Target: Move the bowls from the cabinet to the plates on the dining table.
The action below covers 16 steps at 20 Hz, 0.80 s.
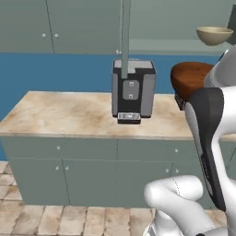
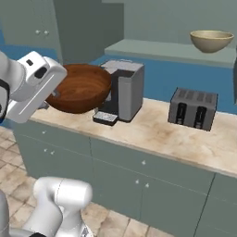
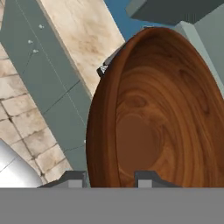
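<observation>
On the left of the right base view, our fingers (image 3: 109,178) are clamped on the rim of the reddish-brown wooden bowl (image 2: 81,88), holding it tilted above the marble table (image 2: 157,132), just beside the coffee machine (image 2: 121,90). A toaster (image 2: 193,109) stands further right. The pale olive bowl (image 2: 211,40) sits on the cabinet shelf (image 2: 171,50).
</observation>
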### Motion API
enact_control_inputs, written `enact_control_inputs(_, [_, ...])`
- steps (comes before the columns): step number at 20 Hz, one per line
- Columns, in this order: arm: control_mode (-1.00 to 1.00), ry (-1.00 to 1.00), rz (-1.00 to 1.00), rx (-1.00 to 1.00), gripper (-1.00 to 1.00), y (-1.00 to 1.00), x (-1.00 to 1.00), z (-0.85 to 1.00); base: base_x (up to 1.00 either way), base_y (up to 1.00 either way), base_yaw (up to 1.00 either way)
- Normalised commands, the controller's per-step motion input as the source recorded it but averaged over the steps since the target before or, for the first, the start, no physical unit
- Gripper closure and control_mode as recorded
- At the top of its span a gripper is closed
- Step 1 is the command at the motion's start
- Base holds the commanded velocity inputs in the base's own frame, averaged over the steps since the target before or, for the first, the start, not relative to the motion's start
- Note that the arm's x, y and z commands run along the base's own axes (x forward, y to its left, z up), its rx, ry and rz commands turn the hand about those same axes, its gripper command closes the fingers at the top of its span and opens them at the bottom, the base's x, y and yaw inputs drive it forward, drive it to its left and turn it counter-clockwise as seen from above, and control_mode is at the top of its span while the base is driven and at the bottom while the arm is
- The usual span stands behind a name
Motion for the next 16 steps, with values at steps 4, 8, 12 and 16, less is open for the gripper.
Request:
enact_control_inputs(4, [1.00,0.00,0.00,0.00,1.00,0.00,0.00,0.00,-0.12,0.42,0.45])
enact_control_inputs(8, [1.00,0.00,0.00,0.00,1.00,0.00,0.00,0.00,-0.10,0.40,0.45])
enact_control_inputs(12, [1.00,0.00,0.00,0.00,1.00,0.00,0.00,0.00,-0.02,0.44,0.42])
enact_control_inputs(16, [1.00,0.00,0.00,0.00,1.00,0.00,0.00,0.00,0.00,0.44,0.39])
